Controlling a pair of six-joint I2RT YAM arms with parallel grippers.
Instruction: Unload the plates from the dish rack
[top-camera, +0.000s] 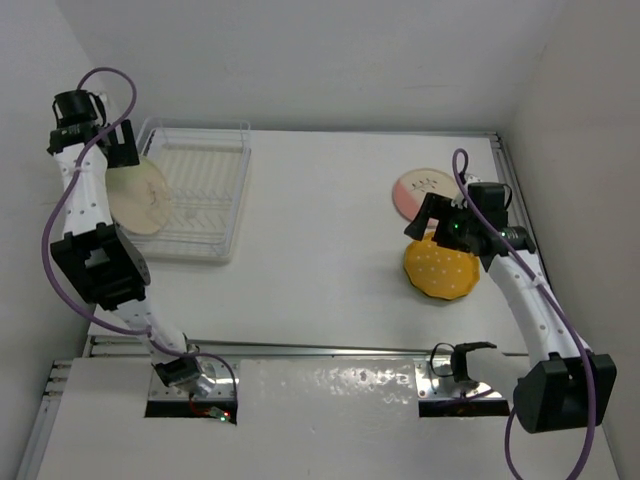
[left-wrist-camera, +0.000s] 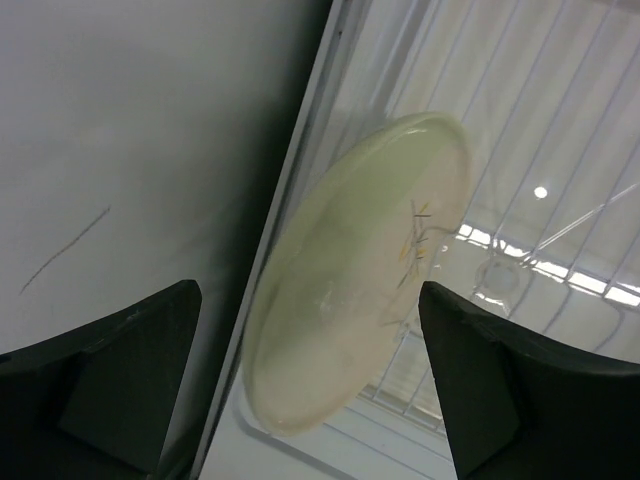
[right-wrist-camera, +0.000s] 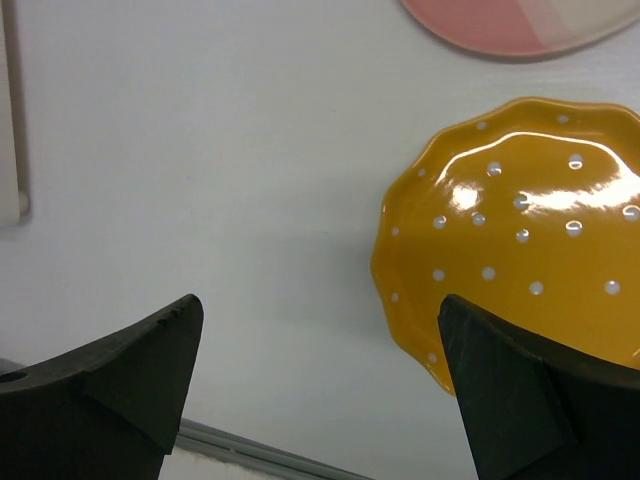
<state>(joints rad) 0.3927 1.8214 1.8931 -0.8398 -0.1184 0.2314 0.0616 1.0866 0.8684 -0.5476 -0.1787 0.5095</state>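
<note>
Overhead view; close wrist views over cream plate (left-wrist-camera: 350, 280), orange plate (right-wrist-camera: 510, 250).

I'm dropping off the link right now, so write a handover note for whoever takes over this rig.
Left tool: open, straddling the cream plate, which stands tilted at the left edge of the dish rack; not gripped.
Right tool: open, empty, over the table beside the orange dotted plate.
Done: orange dotted plate and white-and-pink plate lie flat on the table's right side.
Left: close on the cream plate, lift it out, set it down. No other plate shows in any view.
</note>
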